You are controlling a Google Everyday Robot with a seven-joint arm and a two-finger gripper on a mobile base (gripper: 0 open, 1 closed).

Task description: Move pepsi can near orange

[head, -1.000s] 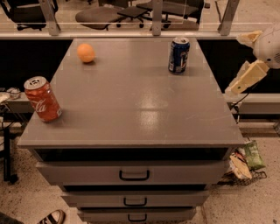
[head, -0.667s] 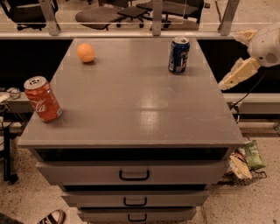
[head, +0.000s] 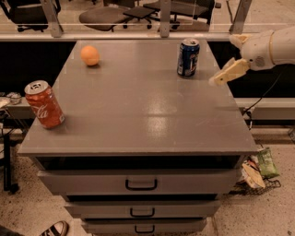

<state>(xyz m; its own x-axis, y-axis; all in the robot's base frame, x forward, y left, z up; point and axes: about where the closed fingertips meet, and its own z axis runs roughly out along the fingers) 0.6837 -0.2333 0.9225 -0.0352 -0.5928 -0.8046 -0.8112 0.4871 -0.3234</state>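
Observation:
The pepsi can (head: 188, 57) is dark blue with a silver top and stands upright at the back right of the grey cabinet top (head: 138, 115). The orange (head: 90, 55) lies at the back left of the same top, well apart from the can. My gripper (head: 224, 60) is at the right edge of the cabinet, just right of the pepsi can and a little above the surface. It is open and empty, with one pale finger (head: 228, 72) reaching toward the can.
A red Coca-Cola can (head: 44, 104) stands upright near the front left edge. Drawers (head: 140, 182) sit below the top. Office chairs (head: 115, 14) stand behind a rail at the back. A wire basket with snack bags (head: 260, 168) sits on the floor at the right.
My gripper has moved left and toward the pepsi can, from beyond the cabinet's right edge to just beside it. The cans and the orange have not moved.

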